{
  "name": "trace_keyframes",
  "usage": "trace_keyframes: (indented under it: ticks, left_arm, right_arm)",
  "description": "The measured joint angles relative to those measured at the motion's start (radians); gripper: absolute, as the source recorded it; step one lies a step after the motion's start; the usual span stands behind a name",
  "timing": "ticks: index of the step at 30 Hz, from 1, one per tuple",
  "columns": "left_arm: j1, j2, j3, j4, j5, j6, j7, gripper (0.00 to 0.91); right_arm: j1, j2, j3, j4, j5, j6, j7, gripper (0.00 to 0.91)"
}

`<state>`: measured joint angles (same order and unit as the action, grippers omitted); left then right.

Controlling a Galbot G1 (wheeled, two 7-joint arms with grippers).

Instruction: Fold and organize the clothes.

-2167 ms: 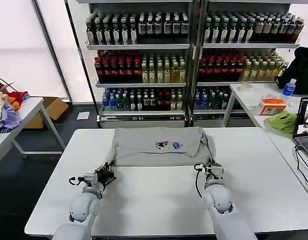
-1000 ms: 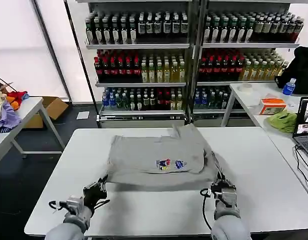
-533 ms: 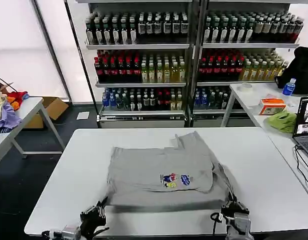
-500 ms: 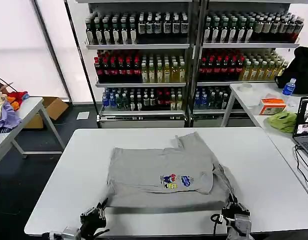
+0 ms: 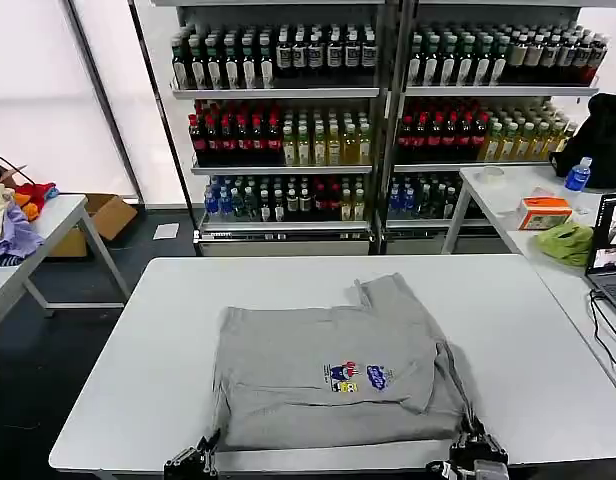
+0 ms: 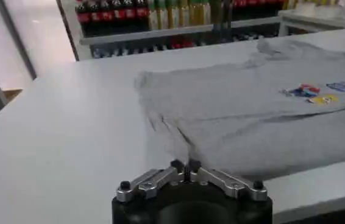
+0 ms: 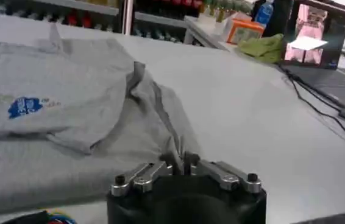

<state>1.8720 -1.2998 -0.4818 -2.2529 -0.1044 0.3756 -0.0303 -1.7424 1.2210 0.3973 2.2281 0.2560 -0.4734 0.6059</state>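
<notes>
Head view is showing the grey shirt [image 5: 333, 378] lying flat on the white counter [image 5: 548, 340], its near hem running along the counter's 6 o'clock edge and its small chest print [image 5: 358, 377] facing up. The left gripper [image 5: 193, 462] is sitting at the hem's 7 o'clock corner and the right gripper [image 5: 472, 455] at the 5 o'clock corner, so the shirt's long axis is running crosswise between them, 9 to 3 o'clock. In the left wrist view the left gripper's fingers [image 6: 177, 165] are pressing together on a thin peak of the shirt's edge; the right wrist view is showing the right gripper's fingers [image 7: 189, 159] pinching a ridge of cloth the same way (both closed on fabric, as far as I can judge). From each gripper the bulk of the shirt is lying toward 12 o'clock, so any fold is likely going forward, away from the robot. Each arm is nearest its own corner.
</notes>
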Motion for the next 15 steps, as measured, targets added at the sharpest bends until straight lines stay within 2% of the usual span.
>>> trace_keyframes:
  ticks: [15]
  left_arm:
    - [-0.038,-0.036,-0.015,-0.045,-0.005,-0.003,-0.010,0.907]
  right_arm:
    - [0.075,0.020,0.005,-0.038,-0.054,-0.001,-0.058,0.907]
